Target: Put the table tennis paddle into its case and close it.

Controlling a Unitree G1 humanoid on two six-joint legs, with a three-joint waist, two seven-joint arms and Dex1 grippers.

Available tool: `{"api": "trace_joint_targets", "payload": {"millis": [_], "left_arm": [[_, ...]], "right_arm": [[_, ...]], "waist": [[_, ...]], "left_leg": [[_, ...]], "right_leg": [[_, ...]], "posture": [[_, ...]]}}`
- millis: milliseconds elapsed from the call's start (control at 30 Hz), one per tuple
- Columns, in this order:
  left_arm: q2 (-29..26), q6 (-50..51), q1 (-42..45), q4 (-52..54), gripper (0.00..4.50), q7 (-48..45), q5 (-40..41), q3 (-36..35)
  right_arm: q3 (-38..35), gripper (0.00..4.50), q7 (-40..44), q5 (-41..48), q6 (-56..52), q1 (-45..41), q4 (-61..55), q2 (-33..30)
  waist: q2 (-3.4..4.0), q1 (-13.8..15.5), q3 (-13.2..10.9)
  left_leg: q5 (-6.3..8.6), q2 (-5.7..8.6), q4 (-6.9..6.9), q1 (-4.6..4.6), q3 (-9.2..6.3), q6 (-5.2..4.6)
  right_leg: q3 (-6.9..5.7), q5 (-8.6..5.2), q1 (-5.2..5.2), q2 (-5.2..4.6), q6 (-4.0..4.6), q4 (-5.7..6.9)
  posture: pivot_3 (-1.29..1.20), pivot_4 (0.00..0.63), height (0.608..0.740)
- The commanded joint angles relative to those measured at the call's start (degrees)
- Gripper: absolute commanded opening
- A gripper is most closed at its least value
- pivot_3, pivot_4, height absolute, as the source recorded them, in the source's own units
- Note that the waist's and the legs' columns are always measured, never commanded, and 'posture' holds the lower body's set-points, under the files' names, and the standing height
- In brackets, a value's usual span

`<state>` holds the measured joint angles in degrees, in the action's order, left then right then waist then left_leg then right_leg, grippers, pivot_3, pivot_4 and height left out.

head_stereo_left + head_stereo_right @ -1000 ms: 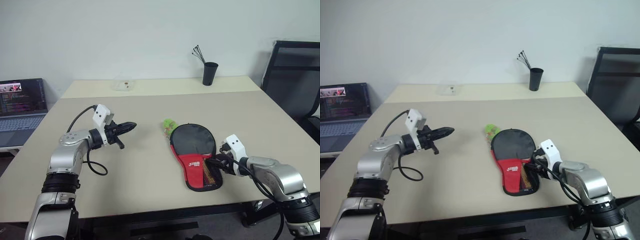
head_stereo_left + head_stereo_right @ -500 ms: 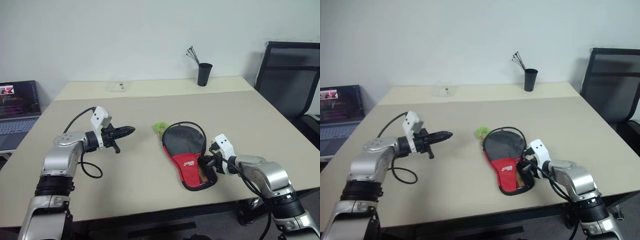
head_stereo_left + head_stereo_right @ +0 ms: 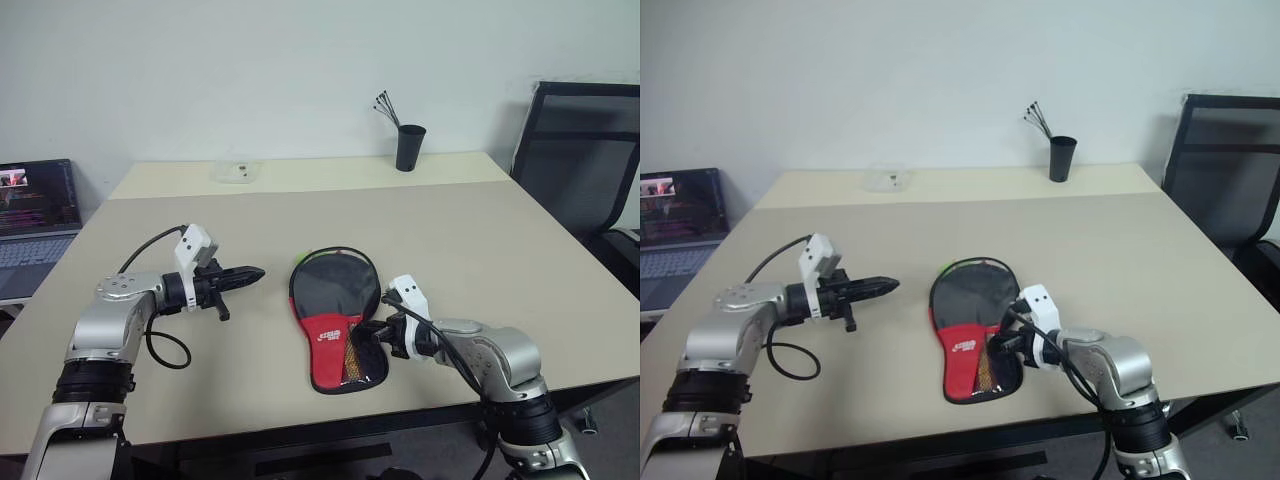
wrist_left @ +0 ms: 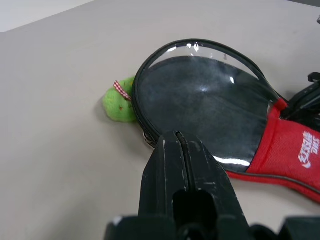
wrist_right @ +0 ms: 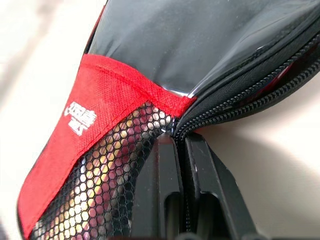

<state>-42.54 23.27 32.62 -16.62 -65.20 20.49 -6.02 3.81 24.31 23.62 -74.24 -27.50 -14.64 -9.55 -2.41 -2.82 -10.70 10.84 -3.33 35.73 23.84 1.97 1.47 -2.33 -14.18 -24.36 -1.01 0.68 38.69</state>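
Your right pincer (image 5: 181, 150) clenched on the case (image 3: 335, 300) edge at mid-desk (image 3: 480, 230), zipper teeth clear from its wrist, left pincer (image 4: 182, 165) clamped empty, green toy (image 4: 119, 100) beside the case's far-left rim.

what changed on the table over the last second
The right gripper, closed on the edge of the case at the zipper, dragged the case to the robot's left across the table; the green toy by its rim came along. The left gripper stayed shut, hovering beside the case. The black cup did not move.
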Motion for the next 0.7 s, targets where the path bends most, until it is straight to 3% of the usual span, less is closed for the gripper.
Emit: {"api": "trace_joint_targets", "payload": {"millis": [33,267,700], "left_arm": [[-0.39,-0.57,0.88,2.00,0.00,0.25,1.05,-1.28],[0.36,-0.65,1.01,2.09,0.00,0.62,1.07,-0.85],[0.67,-0.78,0.76,2.19,0.00,0.47,0.86,-0.69]], "right_arm": [[-2.28,0.02,-1.84,3.53,-6.41,0.71,-5.75,2.89],[-3.59,0.02,-4.24,4.54,-11.89,4.13,-10.53,4.98],[-3.80,0.02,-0.82,5.96,-9.81,3.90,-9.52,-5.83]], "waist": [[0.00,0.09,0.00],[0.00,0.53,0.00],[-0.01,1.17,-0.01]], "left_leg": [[0.01,-0.01,0.00,0.00,0.01,0.02],[0.07,-0.03,0.00,0.04,0.01,0.11],[0.13,0.01,0.01,0.11,0.04,0.21]], "right_leg": [[0.00,0.00,0.00,0.00,0.01,-0.01],[0.00,-0.03,-0.02,0.02,0.05,-0.05],[-0.01,-0.04,-0.01,0.01,0.06,-0.19]], "posture": [[0.00,0.150,0.740],[0.00,0.150,0.740],[0.00,0.150,0.740]]}}
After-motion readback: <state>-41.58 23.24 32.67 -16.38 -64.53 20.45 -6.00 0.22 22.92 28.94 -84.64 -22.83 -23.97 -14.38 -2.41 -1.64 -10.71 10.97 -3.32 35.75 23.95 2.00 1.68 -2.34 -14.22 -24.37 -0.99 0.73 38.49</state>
